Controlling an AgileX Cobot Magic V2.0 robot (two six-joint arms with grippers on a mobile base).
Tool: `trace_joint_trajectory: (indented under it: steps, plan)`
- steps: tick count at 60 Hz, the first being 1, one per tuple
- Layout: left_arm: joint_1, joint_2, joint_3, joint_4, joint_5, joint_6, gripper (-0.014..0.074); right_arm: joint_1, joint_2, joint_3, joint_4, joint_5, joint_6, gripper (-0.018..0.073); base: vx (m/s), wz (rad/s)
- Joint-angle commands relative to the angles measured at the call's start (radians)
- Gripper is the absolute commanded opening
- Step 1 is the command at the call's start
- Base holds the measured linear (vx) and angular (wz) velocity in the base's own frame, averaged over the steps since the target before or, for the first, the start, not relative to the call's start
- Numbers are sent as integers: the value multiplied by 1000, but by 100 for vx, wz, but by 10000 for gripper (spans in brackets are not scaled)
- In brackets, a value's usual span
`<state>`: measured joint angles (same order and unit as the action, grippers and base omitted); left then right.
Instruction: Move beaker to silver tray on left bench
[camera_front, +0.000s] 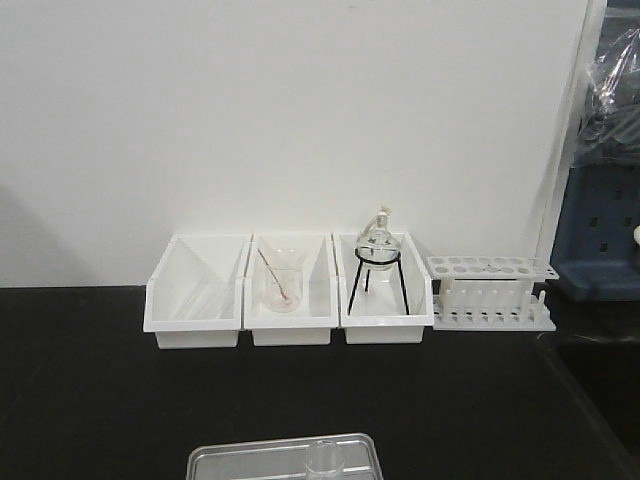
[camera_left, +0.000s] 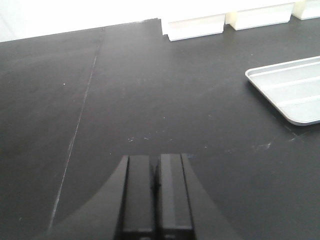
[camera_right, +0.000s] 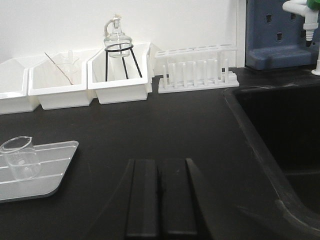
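Black countertop of the left bench (camera_front: 90, 400) runs below a white wall. In the front view, note three white bins (camera_front: 290, 290) in a row: the middle one holds a larger beaker with a stirring rod (camera_front: 280, 282), the right one a round flask on a black tripod (camera_front: 377, 262), with a test tube rack (camera_front: 490, 290) at 3 o'clock of them. At 6 o'clock, the silver tray (camera_front: 240, 462) carries the beaker (camera_front: 324, 458), upright, toward its right side.

From the left wrist view, the left gripper (camera_left: 156, 192) has its fingers pressed together, holding nothing, over bare counter; one tray corner lies at 2 o'clock.

From the right wrist view, the right gripper (camera_right: 161, 197) is likewise clenched and empty. The beaker stands on the tray at 9 o'clock, well apart from it; the inset sink (camera_right: 280, 135) lies at 3 o'clock.

Judge the placement complete. Keep both arms clear of the tray, and avoid sweeping toward 9 o'clock, where a light glass could tip.
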<state>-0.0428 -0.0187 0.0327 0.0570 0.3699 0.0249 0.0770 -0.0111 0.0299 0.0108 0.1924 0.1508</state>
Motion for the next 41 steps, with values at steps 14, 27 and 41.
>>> trace_joint_trajectory:
  steps: [14, 27, 41]
  plan:
    - [-7, -7, 20, -3, -75, -2, 1, -6, -12, 6, -11, -79, -15, -11, 0, 0]
    - [-7, -7, 20, -3, -75, -2, 1, -6, -12, 6, -11, -79, -15, -11, 0, 0]
    - [-7, -7, 20, -3, -75, -2, 1, -6, -12, 6, -11, -79, -15, -11, 0, 0]
